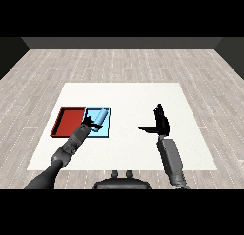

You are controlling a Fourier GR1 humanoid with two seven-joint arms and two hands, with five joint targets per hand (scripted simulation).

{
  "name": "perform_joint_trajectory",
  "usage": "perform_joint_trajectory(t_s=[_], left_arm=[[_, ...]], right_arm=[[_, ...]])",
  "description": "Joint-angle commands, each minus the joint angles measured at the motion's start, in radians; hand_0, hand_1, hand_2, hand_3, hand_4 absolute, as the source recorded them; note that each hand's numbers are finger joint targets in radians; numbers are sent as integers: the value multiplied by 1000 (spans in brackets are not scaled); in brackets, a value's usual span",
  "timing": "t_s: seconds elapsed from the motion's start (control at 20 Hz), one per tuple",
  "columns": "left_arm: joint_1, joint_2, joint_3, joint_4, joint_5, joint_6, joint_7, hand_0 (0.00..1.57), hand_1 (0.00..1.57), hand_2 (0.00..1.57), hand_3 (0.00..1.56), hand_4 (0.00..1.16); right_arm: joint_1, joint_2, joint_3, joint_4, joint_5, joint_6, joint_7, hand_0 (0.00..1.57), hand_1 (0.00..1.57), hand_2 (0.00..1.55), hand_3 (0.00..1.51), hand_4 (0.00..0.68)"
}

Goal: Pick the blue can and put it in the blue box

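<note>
The blue can [99,116] is a pale blue cylinder, tilted, over the light blue tray [106,132] left of the table's middle. My left hand [89,121] reaches in from the lower left and sits against the can's left side, its fingers curled round it. Whether the can touches the tray's floor I cannot tell. My right hand [161,121] hovers over the table's right half, well away from the can, with straight fingers pointing up and the thumb stretched left, holding nothing.
A red tray [68,122] lies directly left of the blue tray, their sides touching. The white table [128,98] extends behind and to the right of both trays; grey wooden floor surrounds it.
</note>
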Motion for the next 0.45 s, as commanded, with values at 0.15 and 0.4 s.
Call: perform_joint_trajectory(t_s=[0.15, 0.4], left_arm=[[46, 22, 112, -127, 77, 409, -238, 0, 0, 0, 0, 0], [91, 6, 229, -389, 189, 383, -581, 0, 0, 0, 0, 0]], right_arm=[[13, -13, 1, -9, 17, 2, -25, 0, 0, 0, 0, 0], [29, -40, 49, -36, 62, 18, -4, 0, 0, 0, 0, 0]])
